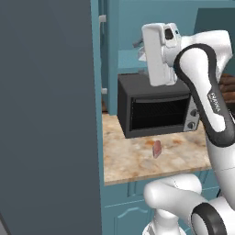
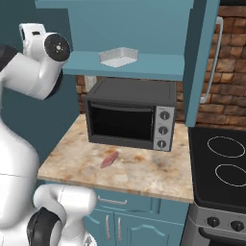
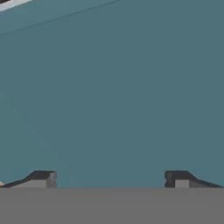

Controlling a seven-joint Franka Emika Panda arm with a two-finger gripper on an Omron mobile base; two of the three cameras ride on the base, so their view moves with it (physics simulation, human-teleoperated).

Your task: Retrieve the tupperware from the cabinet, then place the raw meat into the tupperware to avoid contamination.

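The tupperware [image 2: 118, 56], a shallow white container, rests on the teal shelf of the open upper cabinet [image 2: 144, 65], above the microwave. The raw meat [image 2: 109, 159], a small pinkish-red lump, lies on the counter in front of the microwave and shows again as the raw meat [image 1: 157, 148]. My gripper [image 3: 110, 179] is open, its two tips far apart, with nothing between them. It faces a flat teal surface at close range. The arm is raised to shelf height, left of the tupperware and apart from it.
A dark microwave [image 2: 129, 115] stands on the marbled counter [image 2: 144, 178]. The open cabinet door [image 2: 199, 62] with its silver handle hangs at the right. A black stove [image 2: 221, 168] adjoins the counter. A tall dark grey unit [image 1: 46, 114] walls off the left.
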